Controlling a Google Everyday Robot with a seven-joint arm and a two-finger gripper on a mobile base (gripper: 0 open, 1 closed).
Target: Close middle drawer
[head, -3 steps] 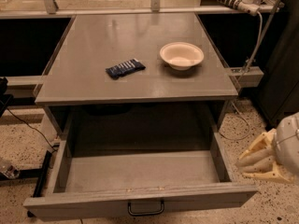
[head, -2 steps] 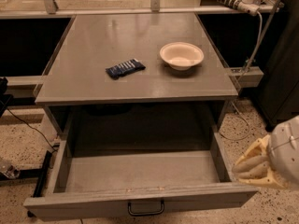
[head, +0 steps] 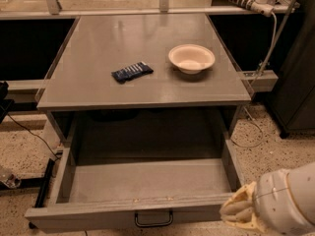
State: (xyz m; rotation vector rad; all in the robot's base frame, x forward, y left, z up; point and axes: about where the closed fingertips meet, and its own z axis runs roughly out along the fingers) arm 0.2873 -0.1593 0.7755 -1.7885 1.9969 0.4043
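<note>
Gripper (head: 239,211), open or closed I cannot tell, has dropped to the front right corner of the wide-open middle drawer (head: 98,214), seemingly poised to push.

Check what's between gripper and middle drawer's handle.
Only the middle drawer's bare front panel, in the camera view; the gripper is at its right corner.

Light: moderate, warm, from overhead. Glare: soft sheen across the grey tabletop (head: 147,38). Shadows: deep under the tabletop, over the back of the middle drawer (head: 147,183); faint rim shadow beneath the bowl (head: 192,58). Gripper (head: 237,213), bottom right beside the drawer's front corner: brightly lit, pale.
</note>
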